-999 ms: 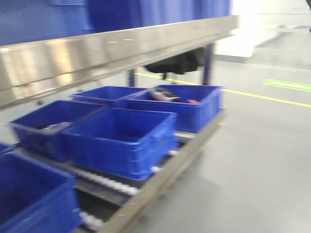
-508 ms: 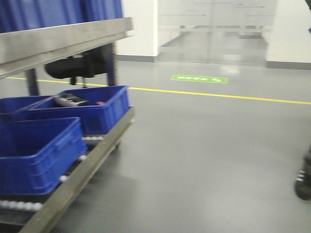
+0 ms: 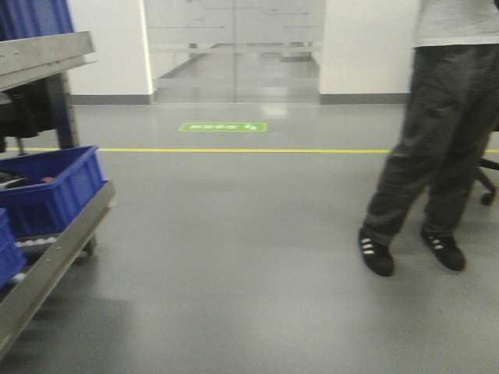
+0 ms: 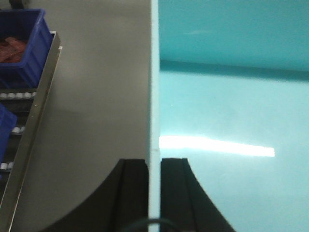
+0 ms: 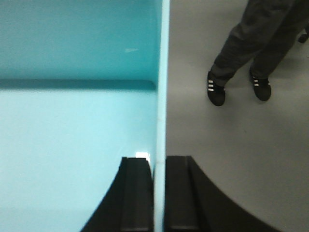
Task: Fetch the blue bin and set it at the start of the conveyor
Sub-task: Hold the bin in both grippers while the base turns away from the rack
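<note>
Cyan blue bin (image 4: 231,111) | pinched between left gripper (image 4: 154,163) jaws | likewise right gripper (image 5: 159,160)

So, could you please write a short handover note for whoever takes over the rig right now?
Left gripper: shut on the left wall of the blue bin.
Right gripper: shut on its right wall.
The bin hangs between both arms over the grey floor; what shows of its inside is empty.
Done: bin fetched.
Left: set it on the conveyor start, which is in no view.
Mind the person ahead on the right and the rack of dark blue bins on the left.
</note>
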`<state>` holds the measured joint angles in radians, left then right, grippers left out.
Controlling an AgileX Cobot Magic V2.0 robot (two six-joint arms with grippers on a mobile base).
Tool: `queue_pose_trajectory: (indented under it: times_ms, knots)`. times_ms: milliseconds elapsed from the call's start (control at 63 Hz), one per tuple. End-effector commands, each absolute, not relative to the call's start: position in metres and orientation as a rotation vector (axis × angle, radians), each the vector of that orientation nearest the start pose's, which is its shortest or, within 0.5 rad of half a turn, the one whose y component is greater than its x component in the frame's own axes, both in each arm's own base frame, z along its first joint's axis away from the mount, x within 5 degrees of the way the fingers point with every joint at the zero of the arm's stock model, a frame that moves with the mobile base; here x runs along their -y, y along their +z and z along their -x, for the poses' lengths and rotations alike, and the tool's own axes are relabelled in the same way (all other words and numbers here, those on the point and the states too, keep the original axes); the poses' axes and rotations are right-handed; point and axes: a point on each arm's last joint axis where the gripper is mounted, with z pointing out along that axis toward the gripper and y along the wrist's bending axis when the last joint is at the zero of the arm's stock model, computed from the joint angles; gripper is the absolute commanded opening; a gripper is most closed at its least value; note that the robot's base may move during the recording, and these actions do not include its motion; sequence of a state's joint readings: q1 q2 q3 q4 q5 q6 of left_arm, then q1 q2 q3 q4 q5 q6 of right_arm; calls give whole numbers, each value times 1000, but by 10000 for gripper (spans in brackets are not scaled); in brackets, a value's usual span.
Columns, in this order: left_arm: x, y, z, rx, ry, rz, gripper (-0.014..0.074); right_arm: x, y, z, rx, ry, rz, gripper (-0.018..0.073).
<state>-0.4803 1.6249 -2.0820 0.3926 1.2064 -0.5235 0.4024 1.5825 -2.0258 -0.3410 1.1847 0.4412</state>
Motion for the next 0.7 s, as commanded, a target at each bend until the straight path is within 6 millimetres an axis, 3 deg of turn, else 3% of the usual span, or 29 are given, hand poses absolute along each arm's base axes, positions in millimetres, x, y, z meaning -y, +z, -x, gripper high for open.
queue_pose_trajectory:
  times_ms: [0, 682]
  knots:
    - [126, 512, -297, -2100, -157, 67, -111, -102, 508, -299, -2116, 107, -50, -163]
    - [126, 512, -297, -2100, -157, 67, -111, -103, 510, -300, -2090, 118, -44, -163]
